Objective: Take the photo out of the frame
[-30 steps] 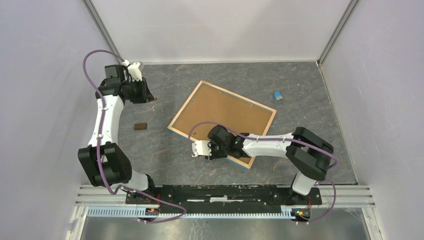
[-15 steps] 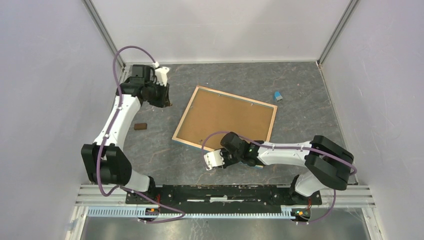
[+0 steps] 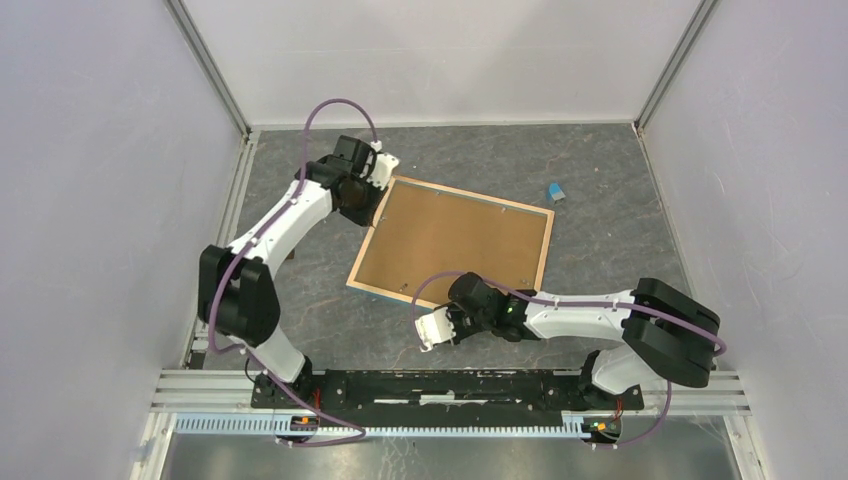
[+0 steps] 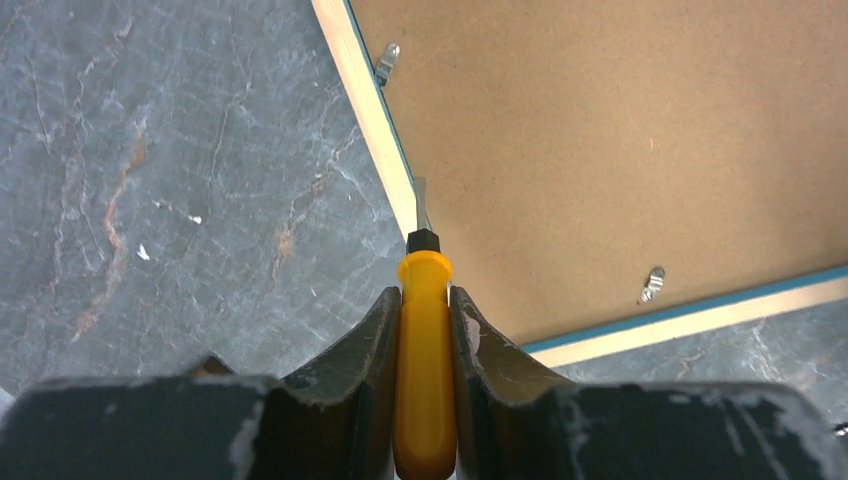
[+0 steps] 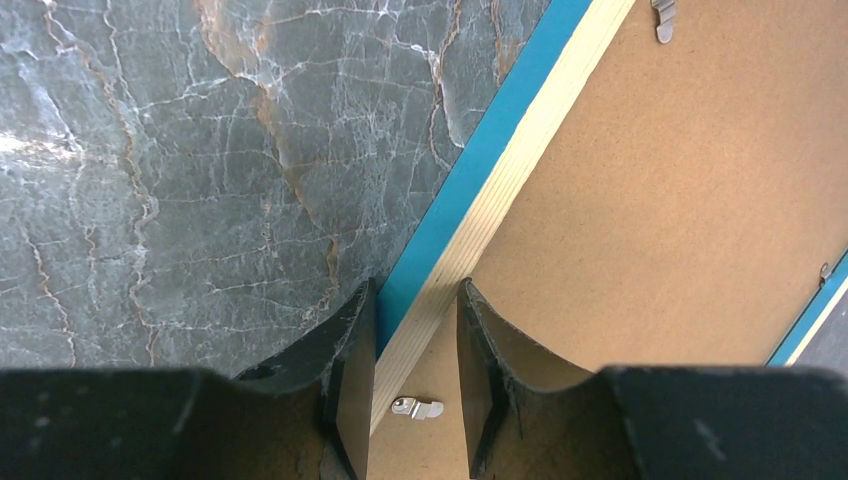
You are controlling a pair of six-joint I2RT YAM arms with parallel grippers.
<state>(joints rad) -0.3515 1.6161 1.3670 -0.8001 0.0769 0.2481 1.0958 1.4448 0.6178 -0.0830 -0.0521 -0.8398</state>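
Top external view: a large rectangular picture frame point(image 3: 450, 235) lies back-up at the middle of the grey marbled worktop point(image 3: 600, 250), turned at a slant. Its brown fibreboard backing faces the camera inside light wood edging and a thin bright-blue border. Both arms reach to it from opposite sides.

The left gripper point(image 3: 374, 200) sits at the frame's far left corner. In the left wrist view, its fingers point(image 4: 375, 340) are pinching the handle of an orange-handled screwdriver point(image 4: 424, 340). The thin metal blade points away from the camera and is still in the air above the seam between the wood edging and the fibreboard point(image 4: 620, 150). A small silver metal tab point(image 4: 388, 62) sits further along that same edge. A second tab point(image 4: 654, 283) sits by the adjoining edge.

The right gripper point(image 3: 463, 298) is at the frame's near edge. In the right wrist view, its dark fingers point(image 5: 345, 350) straddle that edge and clamp it. One finger is on the blue outer side and the other is over the fibreboard point(image 5: 650, 200). The blue-and-wood strip fills the gap between them. Another silver tab point(image 5: 417, 406) lies just inside the edging, between the fingers.

A small blue-and-white object point(image 3: 556, 191) rests on the worktop near the frame's far right corner, apart from it.
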